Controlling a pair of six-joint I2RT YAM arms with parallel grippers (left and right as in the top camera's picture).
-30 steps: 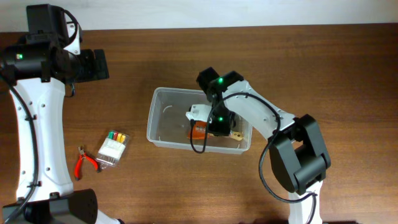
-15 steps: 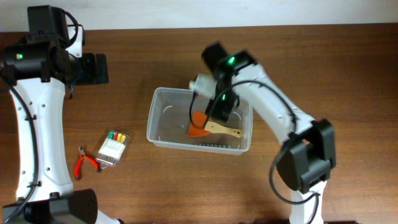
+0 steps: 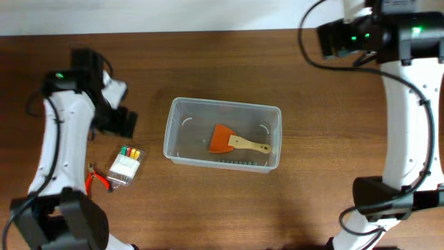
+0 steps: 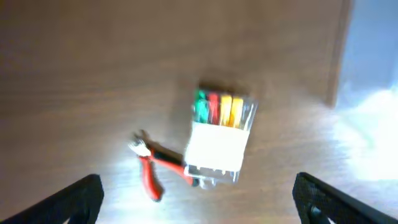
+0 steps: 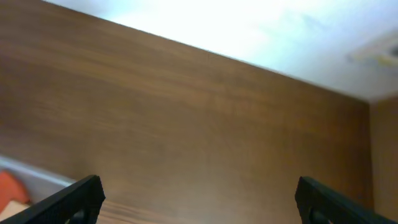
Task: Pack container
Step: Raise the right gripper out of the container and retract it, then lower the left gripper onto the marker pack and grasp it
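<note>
The container (image 3: 179, 111), a clear rectangular tub, stands mid-table. Inside it lies an orange scraper (image 3: 222, 139) with a wooden handle. My right gripper (image 3: 329, 38) hangs open and empty over the table's far right edge, well clear of the tub. In the right wrist view a corner of the container (image 5: 28, 172) shows at lower left, and the right gripper (image 5: 199, 205) has only bare wood between its fingers. My left gripper (image 3: 119, 122) is open well above a clear box of coloured markers (image 3: 125, 165). The box (image 4: 219, 140) lies ahead of the wide-spread left gripper (image 4: 199, 205).
Red-handled pliers (image 3: 96, 182) lie beside the marker box on its left and also appear in the left wrist view (image 4: 152, 173). The wooden table's far edge meets a pale wall (image 5: 249, 25).
My right gripper opened, left the scraper in the container and pulled away up to the far right. My left arm swung down and right toward the marker box.
</note>
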